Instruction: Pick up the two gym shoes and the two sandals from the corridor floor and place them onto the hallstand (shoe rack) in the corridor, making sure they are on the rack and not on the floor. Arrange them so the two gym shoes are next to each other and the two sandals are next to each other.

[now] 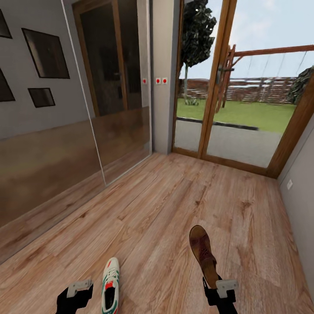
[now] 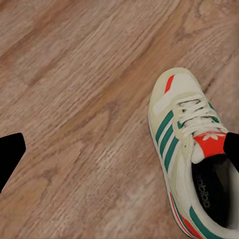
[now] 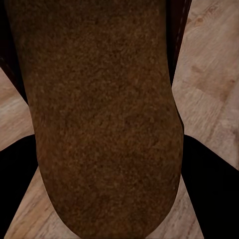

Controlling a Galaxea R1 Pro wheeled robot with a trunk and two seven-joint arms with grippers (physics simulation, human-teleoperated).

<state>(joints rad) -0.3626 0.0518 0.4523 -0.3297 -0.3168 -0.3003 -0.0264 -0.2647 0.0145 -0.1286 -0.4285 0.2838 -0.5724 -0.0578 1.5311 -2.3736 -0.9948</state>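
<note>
One white gym shoe [image 1: 110,283] with green stripes and a red tongue lies on the wood-plank corridor floor [image 1: 165,205], toe pointing away from me. My left gripper [image 1: 75,298] hovers just left of it. In the left wrist view the left gripper [image 2: 119,154] is open, one black fingertip [image 2: 232,149] over the gym shoe [image 2: 191,144] at its tongue and the other well off over bare planks. My right gripper [image 1: 219,293] is shut on the heel end of a dark brown sandal [image 1: 203,253], held off the floor. Its footbed [image 3: 99,109] sits between the fingers [image 3: 209,174]. The hallstand is out of view.
Tall glossy sliding panels [image 1: 109,87] run along the left wall. A wood-framed glass door [image 1: 226,87] to the garden closes the corridor ahead. A grey wall [image 1: 301,192] bounds the right side. Open floor stretches ahead between them.
</note>
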